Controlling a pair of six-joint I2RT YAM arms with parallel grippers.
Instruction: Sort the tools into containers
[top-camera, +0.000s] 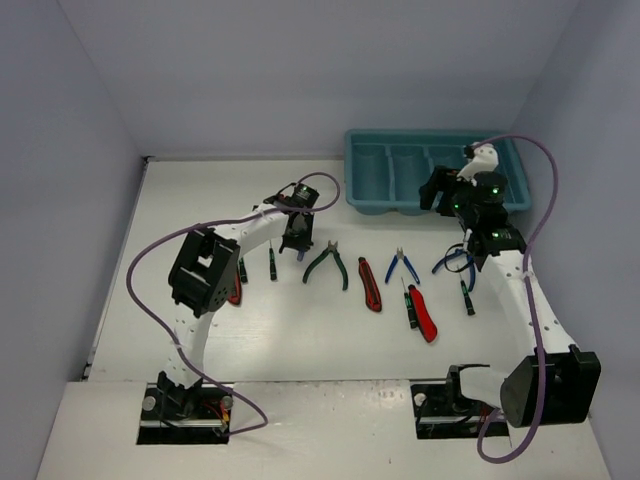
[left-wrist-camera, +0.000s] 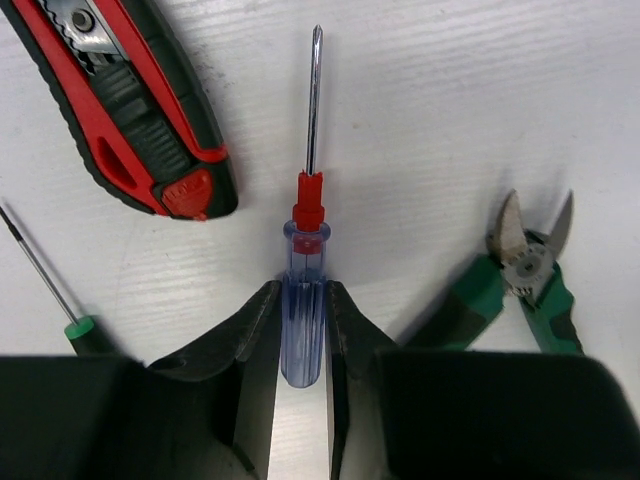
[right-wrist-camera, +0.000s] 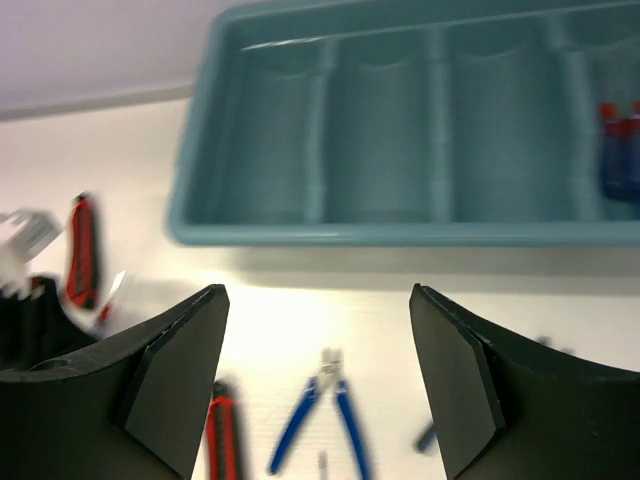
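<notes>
The left gripper (left-wrist-camera: 302, 296) was clamped across the blue-handled screwdriver (left-wrist-camera: 306, 255), whose shaft pointed straight ahead; the right gripper (right-wrist-camera: 318, 335) gaped empty, facing the teal tray (right-wrist-camera: 400, 235).

under me: white table (top-camera: 300, 330), matte, faintly grained | behind: pale grey-blue back wall (top-camera: 320, 70) | sides: same plain left wall (top-camera: 50, 200) and right wall (top-camera: 600, 110) close around me | light: even, soft shadows

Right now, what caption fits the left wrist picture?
Left gripper clamps a blue-handled screwdriver between utility knife and green pliers.
</notes>
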